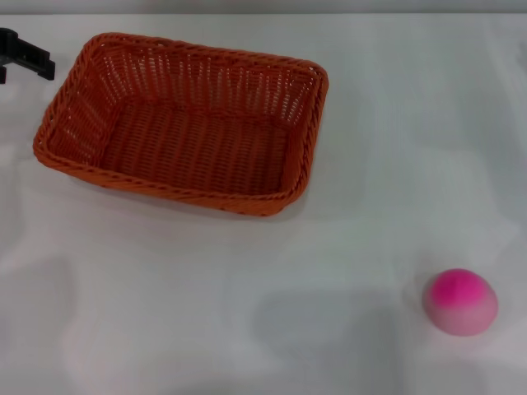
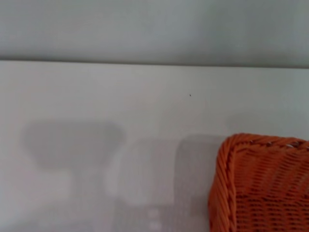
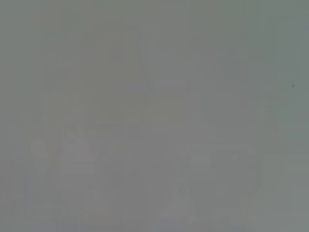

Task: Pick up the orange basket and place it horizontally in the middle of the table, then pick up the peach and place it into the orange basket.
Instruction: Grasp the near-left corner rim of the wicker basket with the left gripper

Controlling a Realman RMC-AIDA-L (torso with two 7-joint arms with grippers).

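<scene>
**Inspector:** Position of the burnt-orange woven wicker basket (image 1: 181, 123)?

**Onlooker:** It sits upright on the plain white tabletop (image 1: 247, 313), long side running across, tilted slightly, and empty. Whether that counts as the middle I would not swear; from where I stand it looks left of centre and toward the far edge.

**Inspector:** The small round pink toy peach (image 1: 460, 302)?

**Onlooker:** On the tabletop, well apart from the basket, toward its near right. Nothing touches it.

**Inspector:** The grippers?

**Onlooker:** The left gripper (image 1: 20, 54) shows as a black part just beside the basket's far left corner, apart from the rim. I cannot tell whether its fingers are spread or closed; it holds nothing that I can see. The right gripper is out of sight.

**Inspector:** Progress?

**Onlooker:** My judgement: the basket placement has not yet begun. The peach step has not begun; it remains to be grasped, carried and dropped into the basket.
</scene>
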